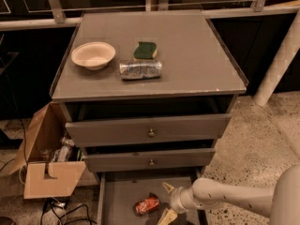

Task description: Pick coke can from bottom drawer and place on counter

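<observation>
The coke can [146,205], red with white script, lies on its side on the floor of the open bottom drawer [117,200]. My gripper [164,200] reaches in from the right on a pale arm and hangs just right of the can. Its fingers are open, one fingertip [167,187] above the can's height and the other low by the picture's bottom edge. Nothing is between them. The counter [197,55] is the grey cabinet top above.
On the counter stand a white bowl [93,55], a green sponge [145,50] and a silver can [140,70] lying on its side. Two knobbed drawers [150,131] stick out above the bottom one. A cardboard box [47,163] and cables sit on the floor at left.
</observation>
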Available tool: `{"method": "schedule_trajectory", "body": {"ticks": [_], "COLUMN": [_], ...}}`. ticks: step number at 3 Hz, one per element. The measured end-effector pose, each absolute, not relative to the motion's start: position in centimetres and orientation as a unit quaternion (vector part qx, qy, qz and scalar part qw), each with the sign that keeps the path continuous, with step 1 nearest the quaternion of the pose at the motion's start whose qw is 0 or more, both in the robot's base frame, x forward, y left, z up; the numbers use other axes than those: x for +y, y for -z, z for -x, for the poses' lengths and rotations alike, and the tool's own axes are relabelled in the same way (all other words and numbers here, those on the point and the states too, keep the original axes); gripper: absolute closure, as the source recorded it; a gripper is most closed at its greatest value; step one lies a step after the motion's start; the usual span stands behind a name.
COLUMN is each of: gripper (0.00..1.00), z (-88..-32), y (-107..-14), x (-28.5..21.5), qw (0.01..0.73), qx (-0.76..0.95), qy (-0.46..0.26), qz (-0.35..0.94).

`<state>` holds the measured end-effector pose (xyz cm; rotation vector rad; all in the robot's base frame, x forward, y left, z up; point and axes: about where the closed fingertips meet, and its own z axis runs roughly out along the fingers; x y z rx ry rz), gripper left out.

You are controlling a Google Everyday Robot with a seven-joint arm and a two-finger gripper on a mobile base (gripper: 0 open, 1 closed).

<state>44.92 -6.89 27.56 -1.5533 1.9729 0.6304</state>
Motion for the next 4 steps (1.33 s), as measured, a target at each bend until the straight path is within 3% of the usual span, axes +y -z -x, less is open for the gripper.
{"method": "schedule_trajectory", "body": {"ticks": [1,4], "gripper": [0.0,0.0], "z": [-48.1,-48.6], "y": [-25.0,-22.7], "x": [-5.3,-3.9], "qw": [0.282,0.277], "qx": [0.716,0.708], "qy": [-0.222,-0.222], "qz": [0.598,0.611]}}
